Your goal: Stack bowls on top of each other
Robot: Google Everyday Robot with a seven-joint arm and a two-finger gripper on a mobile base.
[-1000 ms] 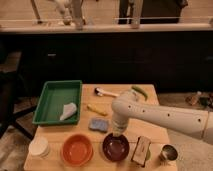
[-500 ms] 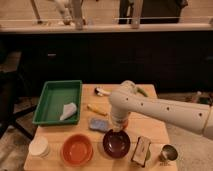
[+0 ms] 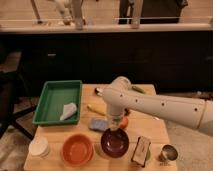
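The orange bowl (image 3: 77, 149) sits upright near the front edge of the wooden table (image 3: 157, 127). The dark maroon bowl (image 3: 115, 142) is held in the air right beside it, on its right, apart from it and also upright. My white arm (image 3: 160, 107) reaches in from the right and bends downward. My gripper (image 3: 115, 123) points down and grips the far rim of the maroon bowl. The maroon bowl is lifted.
A green tray (image 3: 50, 102) holding a white cloth (image 3: 68, 111) stands at the left. A white cup stack (image 3: 38, 147) is at the front left, a metal cup (image 3: 168, 152) at the front right. A blue sponge (image 3: 98, 124) and a small packet (image 3: 141, 149) lie near the bowls.
My arm has moved up, with the gripper holding the far rim of the maroon bowl. The maroon bowl has moved up with the gripper; the orange bowl has not moved.
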